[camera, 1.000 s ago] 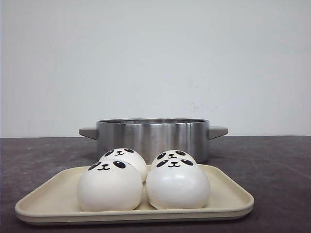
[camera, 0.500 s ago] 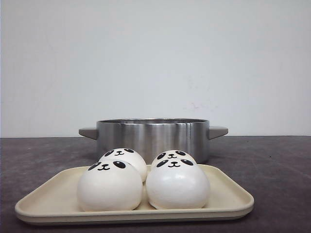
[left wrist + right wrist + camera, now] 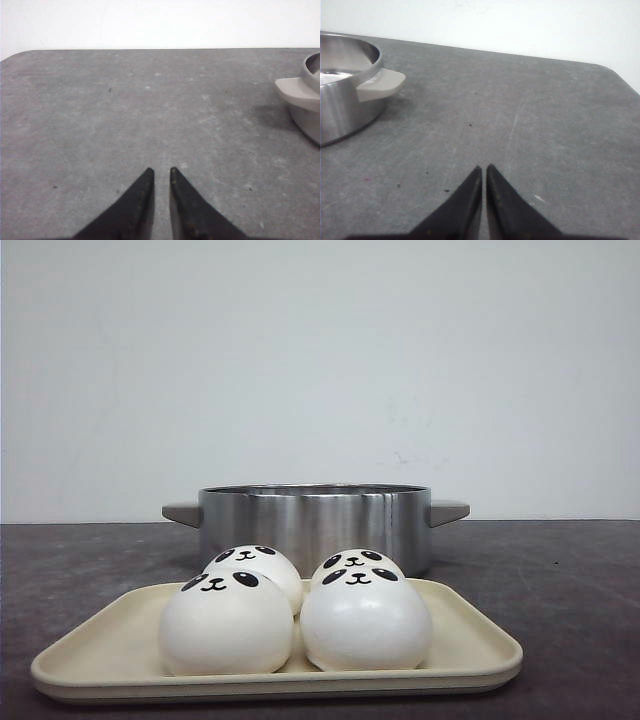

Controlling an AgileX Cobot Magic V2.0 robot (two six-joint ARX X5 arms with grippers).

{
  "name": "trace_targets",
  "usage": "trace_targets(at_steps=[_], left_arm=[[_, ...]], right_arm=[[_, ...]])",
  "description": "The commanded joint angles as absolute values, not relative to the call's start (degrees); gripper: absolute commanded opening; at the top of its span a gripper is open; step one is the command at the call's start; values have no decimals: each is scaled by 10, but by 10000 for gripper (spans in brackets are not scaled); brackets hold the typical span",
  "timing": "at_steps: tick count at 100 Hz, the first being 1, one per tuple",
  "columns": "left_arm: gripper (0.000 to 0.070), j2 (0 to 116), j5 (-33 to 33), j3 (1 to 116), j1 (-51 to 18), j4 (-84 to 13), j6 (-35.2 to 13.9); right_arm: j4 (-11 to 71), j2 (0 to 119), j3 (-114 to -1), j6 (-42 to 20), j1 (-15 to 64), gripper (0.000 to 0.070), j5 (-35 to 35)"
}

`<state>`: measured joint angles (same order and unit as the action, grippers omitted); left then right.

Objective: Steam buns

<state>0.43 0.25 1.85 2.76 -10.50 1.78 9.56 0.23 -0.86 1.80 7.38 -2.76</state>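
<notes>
We see a big gray table [image 3: 580, 580] across the lower part of the front view, with a white wall [image 3: 320, 360] filling the top. In the middle sits a shiny metal pot [image 3: 315, 525] with a gray handle on each side. Its top is open, and we think that is so the buns can go in to steam.

Low in the front view lies a cream tray [image 3: 480, 645], just in front of the pot. It is close to the pot, so the trip for each bun looks short. On the tray sit four buns [image 3: 226, 625], white and round, with little panda faces. Two are in front, side by side and touching, and two peek out just behind them. None is in the pot yet, so we think the job has not begun.

In the left wrist view, our left pincer [image 3: 160, 174] shows at the bottom middle, over bare table. Its tips are close with a thin gap and pinch nothing. A pot handle shows at the right edge.

In the right wrist view, our right pincer [image 3: 484, 170] is at the bottom middle too. Its tips are almost pressed together and pinch nothing. The pot is at the upper left.

Both pincers must spread before they can take a bun.
</notes>
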Motion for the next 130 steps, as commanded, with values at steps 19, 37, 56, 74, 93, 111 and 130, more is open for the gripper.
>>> trace_targets(at_steps=[19,37,56,74,93,111,130], left_arm=[[11,5,4,9,28,-104,36],[12,5,5,9,28,-103,34],[17,5,7,9,28,-82,-39],[10,5,42,41,28,-62,-180],[11,58,83,188,27,-135,-185],[11,183,114,390,25,-230,-151],[77,281,169,527,25,-263,-143]], right_arm=[[90,2,-7,-20,74,8,-21],[85,2,-8,-122,74,8,26],[0,2,-8,-198,74,7,70],[-34,3,-61,-206,74,5,59],[81,56,-231,-175,74,5,63],[168,174,-411,-111,74,5,118],[194,258,-518,-114,74,12,183]])
